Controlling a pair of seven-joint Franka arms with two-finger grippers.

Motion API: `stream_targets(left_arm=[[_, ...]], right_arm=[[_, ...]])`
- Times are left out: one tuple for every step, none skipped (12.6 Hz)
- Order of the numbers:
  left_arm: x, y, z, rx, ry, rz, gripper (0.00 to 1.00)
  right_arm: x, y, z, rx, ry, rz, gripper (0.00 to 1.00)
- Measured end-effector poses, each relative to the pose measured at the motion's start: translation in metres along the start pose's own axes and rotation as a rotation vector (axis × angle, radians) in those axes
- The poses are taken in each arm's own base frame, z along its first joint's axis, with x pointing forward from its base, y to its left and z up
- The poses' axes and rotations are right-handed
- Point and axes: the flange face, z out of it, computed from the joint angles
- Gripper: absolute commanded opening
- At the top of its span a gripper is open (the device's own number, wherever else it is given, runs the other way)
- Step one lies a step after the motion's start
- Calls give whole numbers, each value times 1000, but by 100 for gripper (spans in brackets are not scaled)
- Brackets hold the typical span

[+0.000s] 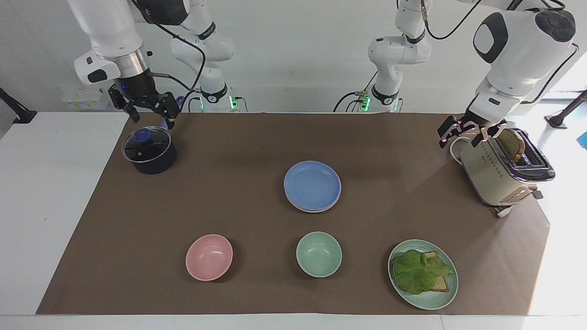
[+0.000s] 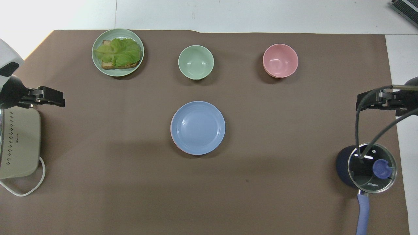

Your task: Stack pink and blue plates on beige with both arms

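Checking the facing view, we saw a pink rim under the matte round blue plate [image 1: 312,184] mid-table, barely visible overhead, no beige showing, while the left gripper [image 1: 464,134] by the toaster [image 1: 502,169] and the right gripper [image 1: 149,113] over the glass-lidded pot [image 1: 149,152] hung spread, empty.

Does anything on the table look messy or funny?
Nothing is spilled or broken. The blue plate sits neatly on a stack, with a pink rim peeking out underneath. One small oddity: a slice of toast sticks up out of the toaster at a tilt.
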Motion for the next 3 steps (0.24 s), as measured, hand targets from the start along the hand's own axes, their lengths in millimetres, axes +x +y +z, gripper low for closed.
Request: stream_targets(left_arm=[[0, 0, 0, 0, 0, 0, 100], [0, 0, 0, 0, 0, 0, 100], [0, 0, 0, 0, 0, 0, 100]], right_arm=[[0, 0, 0, 0, 0, -4, 100], [0, -1, 0, 0, 0, -5, 100], [0, -1, 0, 0, 0, -5, 100]])
